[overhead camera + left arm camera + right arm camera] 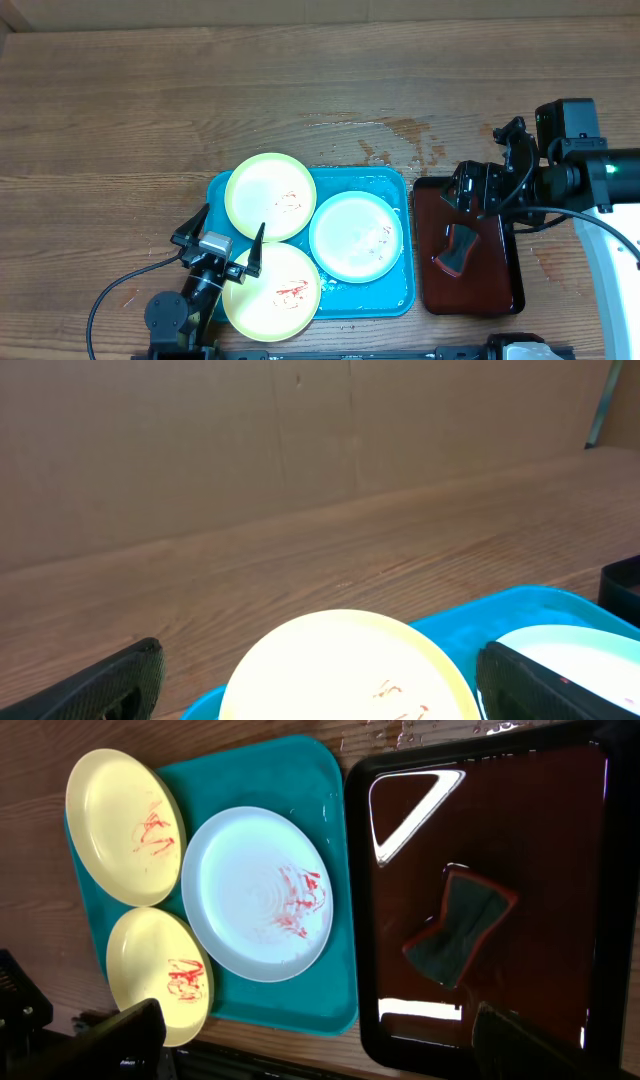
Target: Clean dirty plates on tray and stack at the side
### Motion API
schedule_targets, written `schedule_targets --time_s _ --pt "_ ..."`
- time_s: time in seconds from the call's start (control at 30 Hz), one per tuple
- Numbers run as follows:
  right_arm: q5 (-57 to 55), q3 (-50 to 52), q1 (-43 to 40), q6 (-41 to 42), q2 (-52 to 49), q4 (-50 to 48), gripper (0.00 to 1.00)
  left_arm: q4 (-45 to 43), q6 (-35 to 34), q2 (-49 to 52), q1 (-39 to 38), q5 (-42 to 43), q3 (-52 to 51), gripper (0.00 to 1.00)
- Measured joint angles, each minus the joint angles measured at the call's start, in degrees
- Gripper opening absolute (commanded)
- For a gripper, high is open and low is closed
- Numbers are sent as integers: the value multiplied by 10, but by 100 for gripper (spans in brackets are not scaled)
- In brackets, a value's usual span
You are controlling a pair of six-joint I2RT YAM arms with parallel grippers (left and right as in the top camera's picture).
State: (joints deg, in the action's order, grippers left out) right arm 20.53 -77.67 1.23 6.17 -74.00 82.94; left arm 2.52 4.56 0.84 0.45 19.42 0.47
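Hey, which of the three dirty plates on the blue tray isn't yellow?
The white-blue plate, on the tray's side nearest the dark red-brown tray. The two others, back plate and front plate, are pale yellow.

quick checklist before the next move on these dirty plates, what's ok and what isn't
1. left gripper open, empty: ok
2. right gripper open, empty: ok
3. sponge lying loose on dark tray: ok
4. white plate clean: not ok, red smears
5. far yellow plate clean: not ok, red smears
6. near yellow plate fully inside turquoise tray: not ok, overhangs the rim
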Motion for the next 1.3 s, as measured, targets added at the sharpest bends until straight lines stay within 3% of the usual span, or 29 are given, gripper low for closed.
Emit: schedule_targets --time_s 0.43,0.67,0.87,1.07,1.3 --pt "6 0 0 0 0 1 100 -1 -47 0 0 117 2 100" --pt "7 0 0 0 0 0 100 39 -62 27 0 131 69 100" --pt "11 0 0 0 0 -4 100 78 -64 175 0 138 177 100" --pt "11 0 0 0 0 -8 100 145 -66 408 0 176 346 100" --pt "11 -1 0 0 0 -20 100 391 -72 663 -39 197 616 100"
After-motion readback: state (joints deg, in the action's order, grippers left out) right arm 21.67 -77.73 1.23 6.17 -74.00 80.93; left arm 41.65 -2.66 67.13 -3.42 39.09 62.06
